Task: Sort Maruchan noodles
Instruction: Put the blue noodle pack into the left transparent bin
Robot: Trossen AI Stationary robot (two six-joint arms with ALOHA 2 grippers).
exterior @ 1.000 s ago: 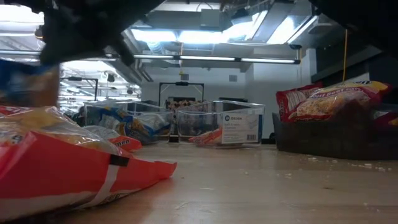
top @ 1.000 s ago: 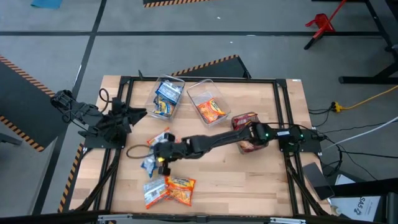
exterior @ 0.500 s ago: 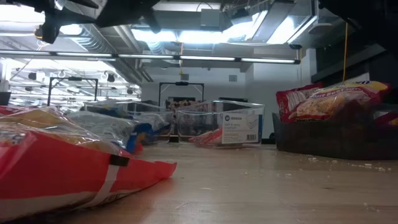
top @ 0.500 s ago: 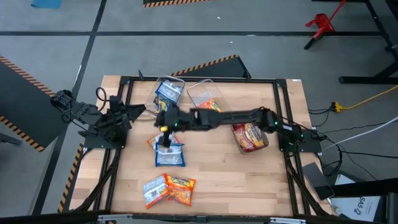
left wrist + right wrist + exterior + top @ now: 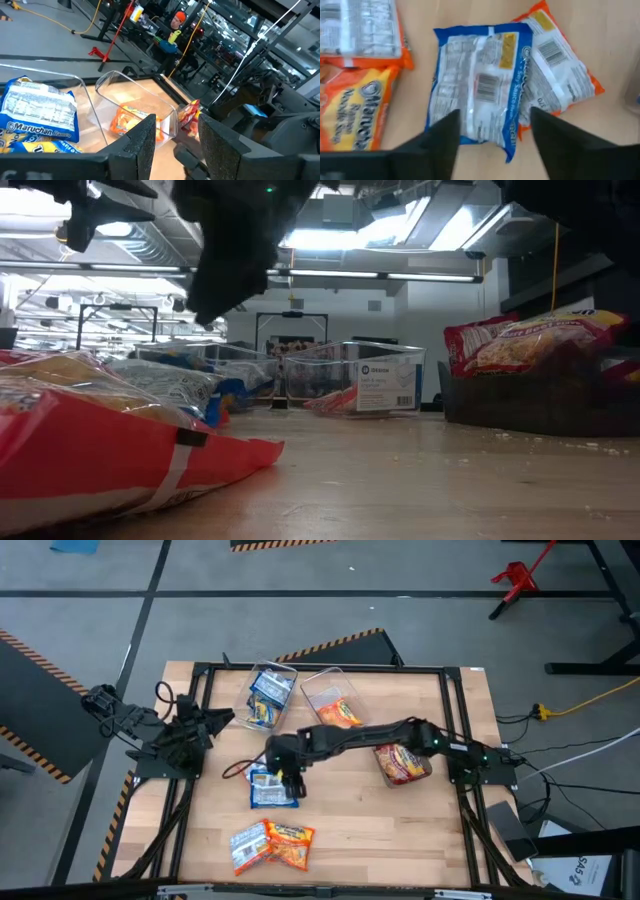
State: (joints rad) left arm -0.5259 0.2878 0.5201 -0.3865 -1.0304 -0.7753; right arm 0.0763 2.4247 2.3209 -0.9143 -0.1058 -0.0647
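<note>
A blue-and-white Maruchan packet (image 5: 480,90) lies flat on the table (image 5: 400,830), back side up, its one end resting on an orange packet (image 5: 565,85). My right gripper (image 5: 494,114) hovers open just above the blue packet (image 5: 270,792), left of the table's middle (image 5: 285,778); the low view shows it well clear of the tabletop (image 5: 235,270). Two more packets (image 5: 250,846) (image 5: 291,844) lie near the front edge. My left gripper (image 5: 218,720) waits open at the table's left side.
At the far side stand a clear bin (image 5: 283,668) with blue packets and a clear bin (image 5: 318,680) with orange ones. A dark bin (image 5: 540,405) with red-brown packets sits at the right. Bare wood lies between the bins and the front packets.
My right gripper swung from the near left toward the far bins, leaving the blue packet on the table, then came back down toward the table's middle. The blue packet has shifted right of where it lay and now rests flat, partly on an orange packet.
</note>
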